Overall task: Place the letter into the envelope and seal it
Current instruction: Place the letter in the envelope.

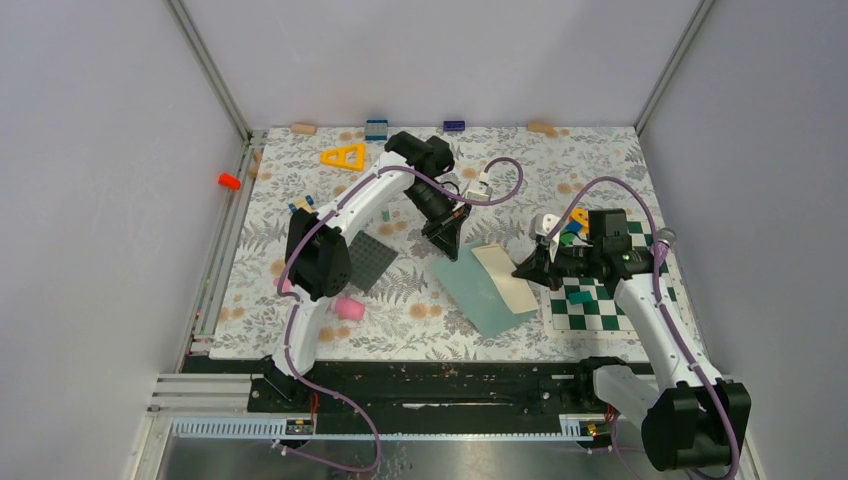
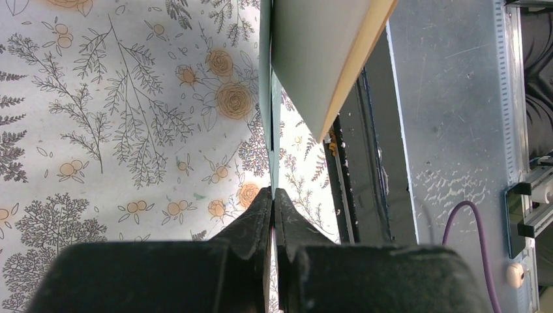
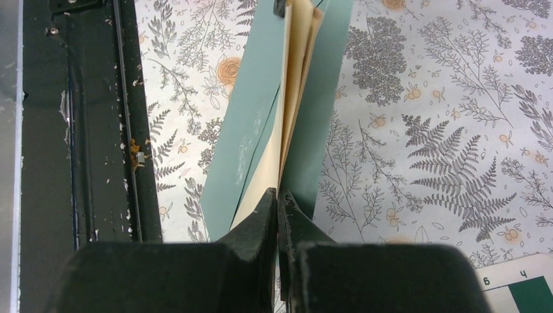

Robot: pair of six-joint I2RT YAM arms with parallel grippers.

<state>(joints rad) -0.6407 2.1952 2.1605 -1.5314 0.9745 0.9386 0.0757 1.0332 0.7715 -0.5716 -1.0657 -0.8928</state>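
The envelope (image 1: 478,295) is pinched tight at one edge by the left gripper (image 1: 446,254), near the middle of the table (image 1: 600,160). The letter (image 1: 503,280), partly tucked inside, is squeezed by the right gripper (image 1: 519,270).

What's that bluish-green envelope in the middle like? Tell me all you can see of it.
The flat teal-grey paper envelope is held slantwise above the floral-patterned tabletop, between the two arms. It looks like thin matte paper, its layers parted, with a cream paper letter partly slid between them. The left end effector is shut on its far edge; the right end effector pinches at the letter's side.
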